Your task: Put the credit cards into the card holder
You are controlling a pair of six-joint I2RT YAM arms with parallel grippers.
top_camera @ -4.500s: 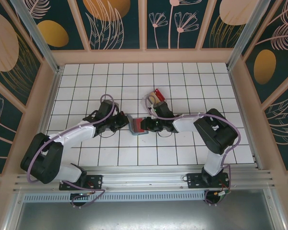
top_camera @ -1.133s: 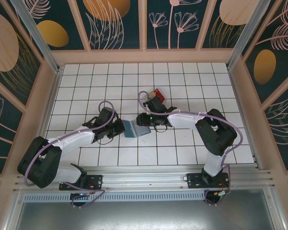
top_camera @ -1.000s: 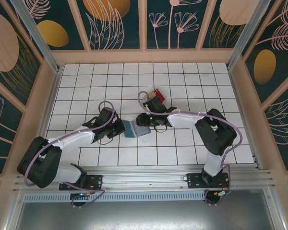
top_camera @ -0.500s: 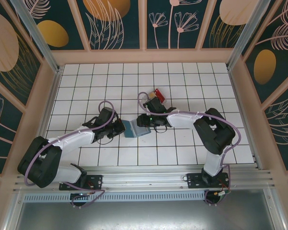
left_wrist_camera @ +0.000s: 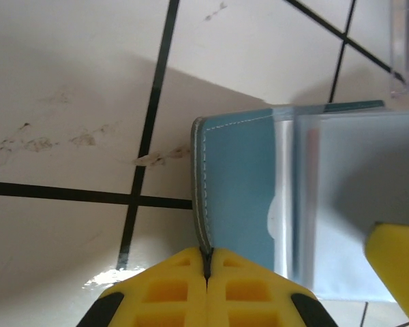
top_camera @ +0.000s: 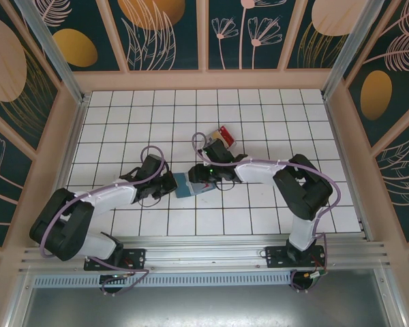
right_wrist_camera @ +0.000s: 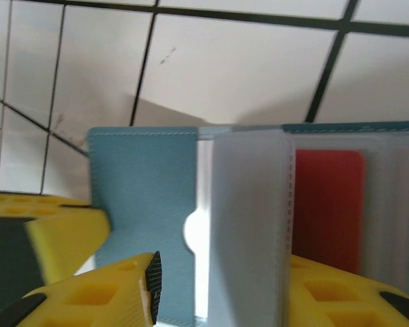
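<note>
The left gripper (top_camera: 170,184) is pinched fully closed on the stitched edge of the card holder (top_camera: 189,184). The holder is spread open over the white tiled table (top_camera: 123,116), between the two arms. A red card (right_wrist_camera: 327,204) sits inside one of its sleeves. The right gripper (top_camera: 203,178) stands partly open astride a clear leaf of the holder. Just beyond is a clear tray (top_camera: 221,138). Teal floral panels (top_camera: 163,34) in pale wooden frames wall the table.

Matt, stitched, leather-like card holder (left_wrist_camera: 238,197)
</note>
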